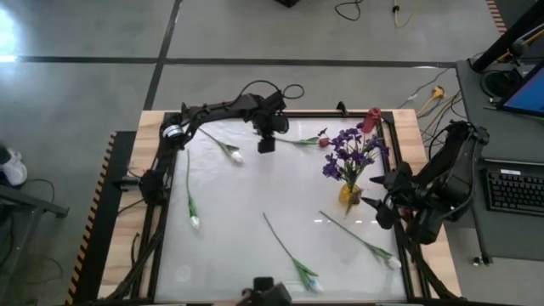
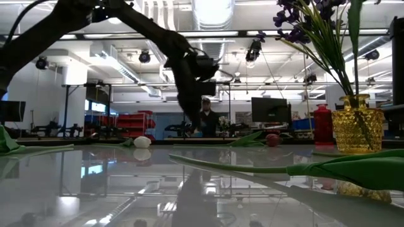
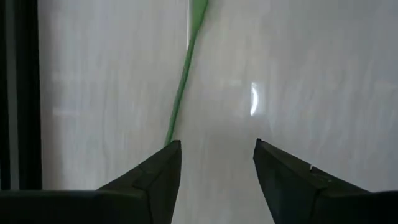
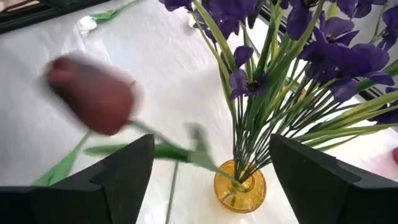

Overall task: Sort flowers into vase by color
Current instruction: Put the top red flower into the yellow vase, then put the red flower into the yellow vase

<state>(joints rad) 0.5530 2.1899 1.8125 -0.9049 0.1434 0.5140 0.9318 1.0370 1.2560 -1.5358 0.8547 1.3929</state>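
Purple blossoms (image 1: pixel 348 153) already fill the yellow vase (image 4: pixel 239 186) just ahead of the right claw (image 4: pixel 211 180), whose fingers are spread and grasp nothing. A dark red bud (image 4: pixel 93 93) hangs blurred in front of that claw (only this wrist view shows it). The left claw (image 3: pixel 216 163), also released, hovers beside a green stem (image 3: pixel 180 93) on the surface (image 1: pixel 255 195)

A glossy white tabletop (image 1: pixel 255 204) with a plywood border sits on a grey concrete floor (image 1: pixel 85 93) crossed by dark lines. Beside it, a black keyboard (image 1: pixel 517 189). Beyond the tabletop: ceiling strip lights (image 2: pixel 214 12), monitors (image 2: pixel 269 110), red bins (image 2: pixel 129 122), 1 person (image 2: pixel 206 116).
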